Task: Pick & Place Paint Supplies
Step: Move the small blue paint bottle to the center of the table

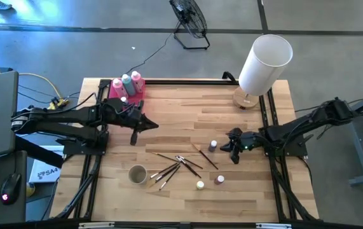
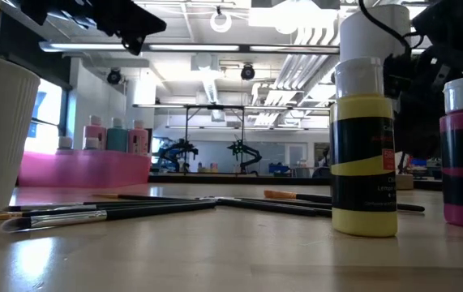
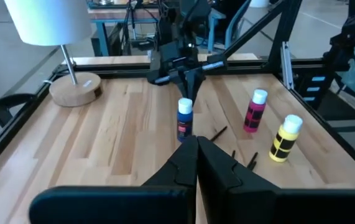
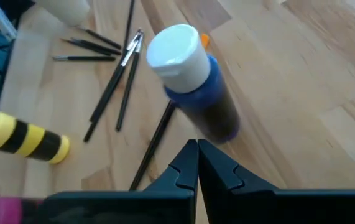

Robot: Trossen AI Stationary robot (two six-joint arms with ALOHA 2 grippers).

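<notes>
Three small paint pots stand upright on the wooden counter, right of centre in the high view. Blue pot: white cap, blue shoulder, dark label, standing just beside the right hand, at about nine o'clock from it, apart from its tips. Yellow pot: white cap, yellow body with black bands, at about six o'clock from the blue one. Pink pot: white cap, magenta body with dark bands, near the yellow one at about two o'clock from it.

Thin dark-handled brushes lie fanned and crossing at the counter's centre, some with silver ferrules, beside a ribbed white cup.

At about eleven o'clock from the brushes sits a pink tray at the counter's far edge, holding two pink squeeze bottles and one teal squeeze bottle, all white-capped and upright.

Right hand pinched together, holding nothing. Left hand likewise closed and empty, raised near the tray.
</notes>
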